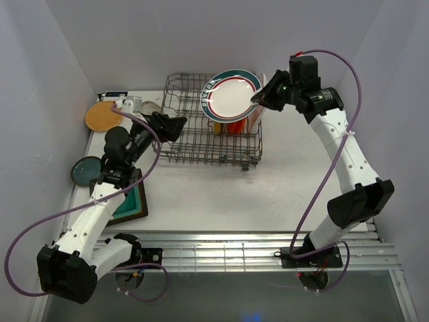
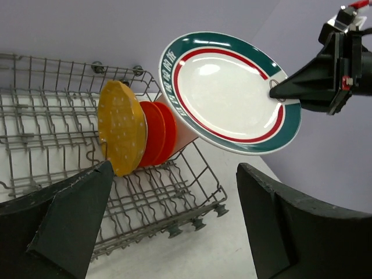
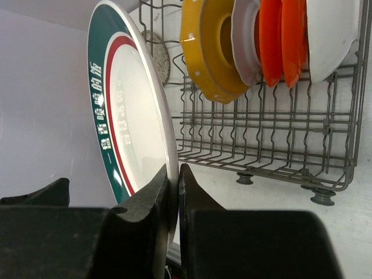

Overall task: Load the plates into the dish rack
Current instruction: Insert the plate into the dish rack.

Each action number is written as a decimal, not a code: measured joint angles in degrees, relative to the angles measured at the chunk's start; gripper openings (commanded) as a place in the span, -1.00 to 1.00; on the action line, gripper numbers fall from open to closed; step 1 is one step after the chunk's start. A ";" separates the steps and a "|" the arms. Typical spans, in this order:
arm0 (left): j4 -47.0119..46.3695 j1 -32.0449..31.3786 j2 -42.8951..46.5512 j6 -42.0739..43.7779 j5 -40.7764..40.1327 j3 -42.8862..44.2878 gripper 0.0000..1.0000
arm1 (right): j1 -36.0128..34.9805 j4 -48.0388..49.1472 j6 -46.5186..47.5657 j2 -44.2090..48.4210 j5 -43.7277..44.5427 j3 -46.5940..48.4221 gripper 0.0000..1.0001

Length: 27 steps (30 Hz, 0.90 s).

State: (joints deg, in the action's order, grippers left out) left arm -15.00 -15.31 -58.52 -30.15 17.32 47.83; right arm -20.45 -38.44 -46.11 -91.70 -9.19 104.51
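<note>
A green-rimmed plate (image 2: 226,96) over the rack (image 2: 46,116)
The right gripper (image 2: 274,90) pinches its edge and holds it tilted. A yellow plate (image 2: 121,128) and red plates (image 2: 157,132) stand in the rack.

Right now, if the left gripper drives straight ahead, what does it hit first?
Probably the green-rimmed plate held by the right gripper; depth is unclear.

Glossy green-rimmed plate (image 2: 226,99), metal-wire dish rack (image 1: 201,144) (dull grey), wooden tan plate (image 1: 102,116)
</note>
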 measured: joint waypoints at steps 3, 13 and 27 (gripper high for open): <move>-0.07 -1.90 -0.04 5.68 -1.07 0.68 0.96 | 0.35 -3.96 0.07 -2.43 -0.28 4.59 -0.85; -0.09 -16.39 -0.81 24.85 -11.37 1.07 0.96 | 0.35 -10.29 -0.26 -4.37 -2.23 9.73 -0.85; -5.20 -35.56 -9.18 59.23 -38.47 4.00 0.96 | 0.35 -12.61 -0.42 -8.48 -4.42 10.32 -0.85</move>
State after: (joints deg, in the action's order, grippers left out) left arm -20.21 -50.87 -67.70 29.08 -21.15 51.83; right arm -20.10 -51.05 -46.52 -100.18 -13.61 114.83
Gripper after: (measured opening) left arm 0.975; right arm 0.110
